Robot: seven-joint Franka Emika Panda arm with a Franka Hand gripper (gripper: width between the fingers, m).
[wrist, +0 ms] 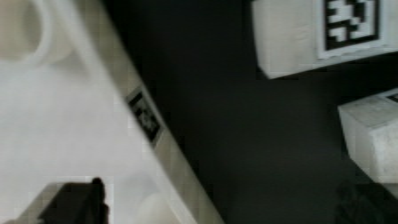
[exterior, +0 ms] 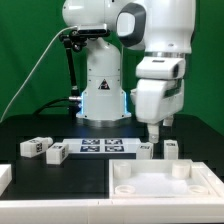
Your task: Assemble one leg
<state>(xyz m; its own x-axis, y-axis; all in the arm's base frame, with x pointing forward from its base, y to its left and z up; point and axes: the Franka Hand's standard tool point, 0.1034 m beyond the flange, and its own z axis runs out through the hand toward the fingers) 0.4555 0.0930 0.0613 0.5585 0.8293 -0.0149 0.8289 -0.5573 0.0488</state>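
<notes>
Several small white legs with black-and-white tags lie on the black table. Two lie at the exterior view's left point(exterior: 32, 147) point(exterior: 57, 153). Two lie just behind the large white square piece point(exterior: 165, 182), one point(exterior: 147, 149) under my gripper point(exterior: 155, 132) and one point(exterior: 171, 149) beside it. My gripper hangs low over these two, above the square piece's back edge. In the wrist view a tagged leg point(wrist: 329, 35) and part of another point(wrist: 377, 125) show beside the square piece's rim point(wrist: 125, 110). The gripper point(wrist: 222, 205) is open, with nothing between its fingers point(wrist: 71, 205).
The marker board point(exterior: 103, 147) lies flat between the two pairs of legs, in front of the robot's base point(exterior: 103, 100). A white object's corner point(exterior: 5, 176) shows at the exterior view's lower left edge. Black cables hang behind the base.
</notes>
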